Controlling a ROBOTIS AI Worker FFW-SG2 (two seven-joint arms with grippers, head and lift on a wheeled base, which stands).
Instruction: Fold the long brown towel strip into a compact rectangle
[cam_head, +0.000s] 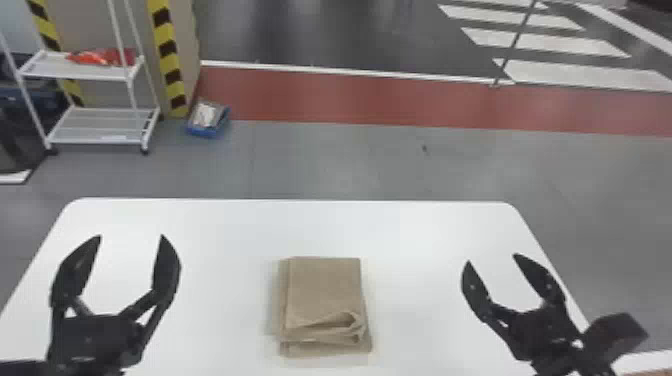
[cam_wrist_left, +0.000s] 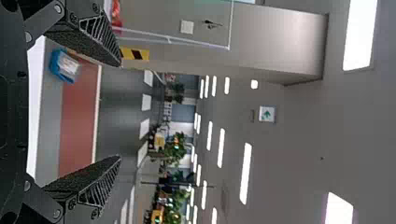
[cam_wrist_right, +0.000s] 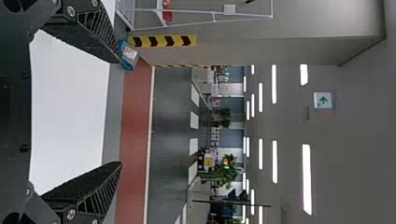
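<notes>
The brown towel (cam_head: 324, 290) lies folded near the middle of the white worktop (cam_head: 225, 225), its slightly longer side running away from the robot, between the left gripper (cam_head: 131, 236) and the right gripper (cam_head: 492, 258), both with jaws apart and well clear of the cloth. The folding looks all but done; any tidying of the loose near-end layers would probably suit the right arm, which seems marginally nearer, working leftward.

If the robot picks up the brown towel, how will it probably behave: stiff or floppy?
The towel will probably be floppy, since its front edge shows soft, loose folds. Lifted by only the top layer, it may well unfold, as the layers seem simply stacked. It is unlikely to roll, because it lies flat on the table.
</notes>
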